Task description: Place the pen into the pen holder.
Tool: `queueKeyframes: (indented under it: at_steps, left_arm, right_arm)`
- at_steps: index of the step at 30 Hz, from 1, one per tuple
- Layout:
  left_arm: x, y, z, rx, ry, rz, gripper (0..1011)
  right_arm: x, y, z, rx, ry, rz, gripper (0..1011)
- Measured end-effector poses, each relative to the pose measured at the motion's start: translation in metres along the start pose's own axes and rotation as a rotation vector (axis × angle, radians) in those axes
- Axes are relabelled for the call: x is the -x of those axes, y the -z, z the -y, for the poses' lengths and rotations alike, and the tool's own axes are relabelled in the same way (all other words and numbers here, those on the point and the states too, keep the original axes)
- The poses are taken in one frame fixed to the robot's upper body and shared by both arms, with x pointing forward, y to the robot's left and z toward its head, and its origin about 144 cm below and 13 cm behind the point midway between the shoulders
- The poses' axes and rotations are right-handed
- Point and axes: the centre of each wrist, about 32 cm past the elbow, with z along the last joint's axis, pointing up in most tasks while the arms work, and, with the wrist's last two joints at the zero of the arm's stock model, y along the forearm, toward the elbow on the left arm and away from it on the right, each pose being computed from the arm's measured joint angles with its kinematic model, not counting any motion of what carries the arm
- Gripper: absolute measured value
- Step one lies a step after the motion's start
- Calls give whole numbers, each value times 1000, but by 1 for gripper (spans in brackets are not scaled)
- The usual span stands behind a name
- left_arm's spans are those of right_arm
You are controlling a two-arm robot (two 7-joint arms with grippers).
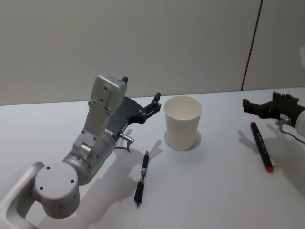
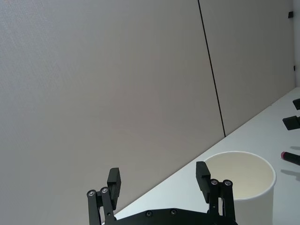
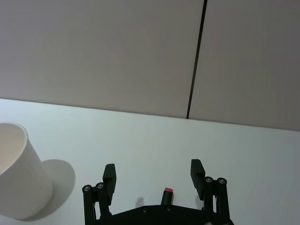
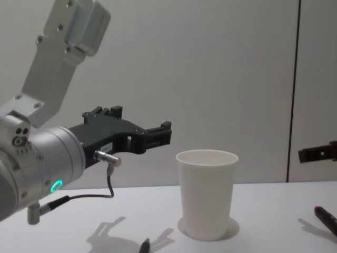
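Both aloft — left gripper point(image 2: 158, 172), right gripper point(image 3: 153, 168), jaws apart

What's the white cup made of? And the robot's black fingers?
The cup looks like paper: matte white, thin wall, rolled rim. The fingers of the left gripper look like matte black plastic or metal, with small screws; which is unclear.

Head looks down, chest level, sharing pen holder point(image 1: 182, 125)
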Motion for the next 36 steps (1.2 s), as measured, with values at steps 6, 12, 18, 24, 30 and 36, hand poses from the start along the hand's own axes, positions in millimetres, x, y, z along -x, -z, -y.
queueKeyframes:
  at_steps: [6,12,18,24,30,36]
  left_arm:
    - [0,0,0,0,0,0,1001]
    - [0,0,0,0,0,0,1001]
    - [0,0,0,0,0,0,1001]
    - [0,0,0,0,0,0,1001]
    - [0,0,0,0,0,0,1001]
    - [0,0,0,0,0,0,1001]
  right_arm:
    - [0,-11,-4,87,13,-15,1001]
    - [2,-22,-7,187,29,-23,1001]
    - [6,-31,-10,283,52,-25,1002]
    - [9,-37,-12,343,69,-25,1002]
    - [14,-37,-14,374,102,-20,1001]
    - [18,-34,-16,391,137,-16,1001]
